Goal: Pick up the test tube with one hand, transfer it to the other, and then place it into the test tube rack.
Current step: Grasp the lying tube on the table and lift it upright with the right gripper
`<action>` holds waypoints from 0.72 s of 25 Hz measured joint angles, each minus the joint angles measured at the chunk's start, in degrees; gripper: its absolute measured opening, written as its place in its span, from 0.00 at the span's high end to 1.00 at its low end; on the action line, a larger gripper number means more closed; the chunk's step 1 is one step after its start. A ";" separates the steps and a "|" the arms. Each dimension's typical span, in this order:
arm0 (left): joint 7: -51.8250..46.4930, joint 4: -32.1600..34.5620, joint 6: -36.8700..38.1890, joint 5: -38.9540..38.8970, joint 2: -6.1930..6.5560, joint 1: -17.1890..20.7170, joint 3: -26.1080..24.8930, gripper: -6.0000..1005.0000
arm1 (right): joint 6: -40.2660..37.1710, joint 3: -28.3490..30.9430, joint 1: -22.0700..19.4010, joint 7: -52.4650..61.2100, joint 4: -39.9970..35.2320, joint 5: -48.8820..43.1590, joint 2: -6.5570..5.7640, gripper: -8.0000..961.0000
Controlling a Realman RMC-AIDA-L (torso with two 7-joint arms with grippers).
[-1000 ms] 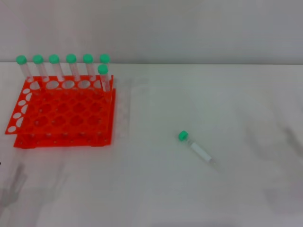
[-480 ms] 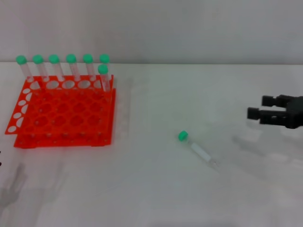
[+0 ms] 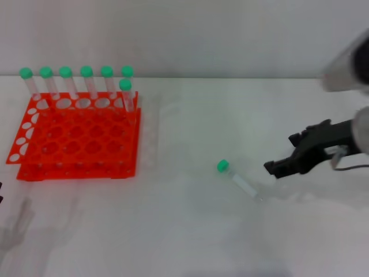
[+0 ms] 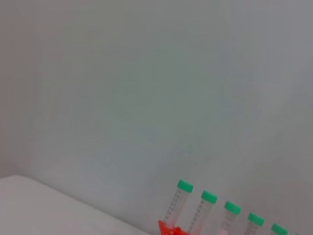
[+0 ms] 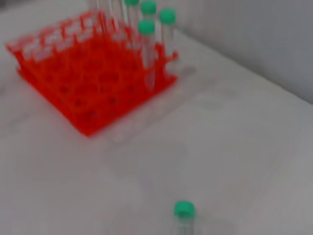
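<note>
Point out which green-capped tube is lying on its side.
The loose tube on the table, right of the rack and near the right tool. The other seven stand upright in the rack.

Your right arm (image 3: 351, 63) is smeared at the head view's right edge, and its gripper (image 3: 275, 168) is dark but open. In the right wrist view the loose tube (image 5: 184, 218) is cut off below its cap. The left wrist view clips the rack (image 4: 171, 230) to a corner.
</note>
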 joint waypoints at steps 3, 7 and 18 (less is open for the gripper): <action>-0.07 -0.13 0.02 0.00 0.00 0.01 0.00 0.12 | 1.63 -9.02 3.70 8.57 -1.53 -9.34 0.17 0.14; -0.05 -0.37 0.05 0.00 0.00 -0.08 -0.01 0.12 | 2.41 -18.62 8.65 15.71 0.16 -14.82 0.42 0.14; -0.07 0.01 0.64 0.00 0.00 -0.78 0.01 0.12 | 0.29 -23.76 16.60 21.53 11.47 -15.07 0.82 0.14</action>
